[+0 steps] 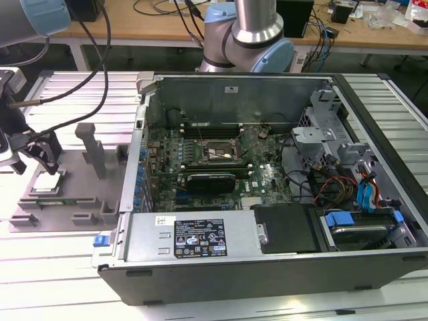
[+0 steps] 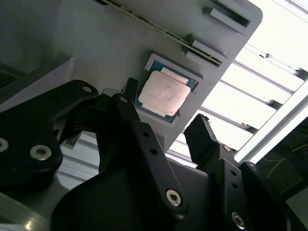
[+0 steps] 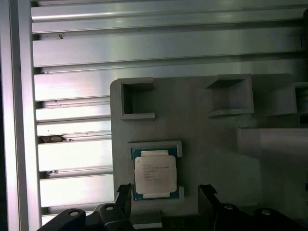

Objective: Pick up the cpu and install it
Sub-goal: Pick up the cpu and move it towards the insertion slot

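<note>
cpu spot: the cpu [image 1: 48, 182] sits in a shallow square pocket on the grey fixture plate [image 1: 73, 187], at the exterior view's left, well apart from the open PC case [image 1: 267, 267].
cpu facing: it lies flat with the shiny lid up. It's basically square, so there's no real long axis, and its edges run parallel to the pocket walls in both wrist views [image 3: 155, 174] [image 2: 163, 94].
gripper: the gripper [image 1: 37, 160] hangs right over the chip. It's spread wide and holding nothing, with one black finger on each side of the cpu in the first wrist view [image 3: 165, 191]. The tips don't touch the plate.
socket: the motherboard socket [image 1: 217, 152] inside the case has no chip in it.
surface: the tabletop [image 1: 47, 254] is ribbed aluminium slats, bright with glare, and carries both plate and case.
room: looks like a lab, with a wooden desk [image 1: 167, 27] behind and cables draped over it.
</note>
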### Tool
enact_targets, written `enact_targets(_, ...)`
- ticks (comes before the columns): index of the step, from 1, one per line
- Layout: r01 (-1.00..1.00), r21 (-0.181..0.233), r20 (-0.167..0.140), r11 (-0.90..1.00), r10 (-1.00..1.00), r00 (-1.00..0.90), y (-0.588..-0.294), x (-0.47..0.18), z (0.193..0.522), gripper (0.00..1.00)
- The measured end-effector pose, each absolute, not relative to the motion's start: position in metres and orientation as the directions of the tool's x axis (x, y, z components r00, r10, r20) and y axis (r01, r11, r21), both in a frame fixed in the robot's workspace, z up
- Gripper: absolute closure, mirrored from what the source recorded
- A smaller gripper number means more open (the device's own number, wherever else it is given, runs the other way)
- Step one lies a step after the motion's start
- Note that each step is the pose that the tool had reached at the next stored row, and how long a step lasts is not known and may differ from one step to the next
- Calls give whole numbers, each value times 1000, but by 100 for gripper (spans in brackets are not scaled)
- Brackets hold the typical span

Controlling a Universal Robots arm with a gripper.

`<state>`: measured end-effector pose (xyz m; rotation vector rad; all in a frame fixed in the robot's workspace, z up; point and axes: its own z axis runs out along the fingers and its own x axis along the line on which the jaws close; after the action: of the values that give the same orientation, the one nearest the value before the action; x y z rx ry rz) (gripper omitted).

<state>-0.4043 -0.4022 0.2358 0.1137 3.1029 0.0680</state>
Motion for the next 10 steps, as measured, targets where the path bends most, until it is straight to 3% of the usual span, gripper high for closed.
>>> enact_targets(10, 72, 46, -39, 996, 74, -997, -402, -404, 222, 34)
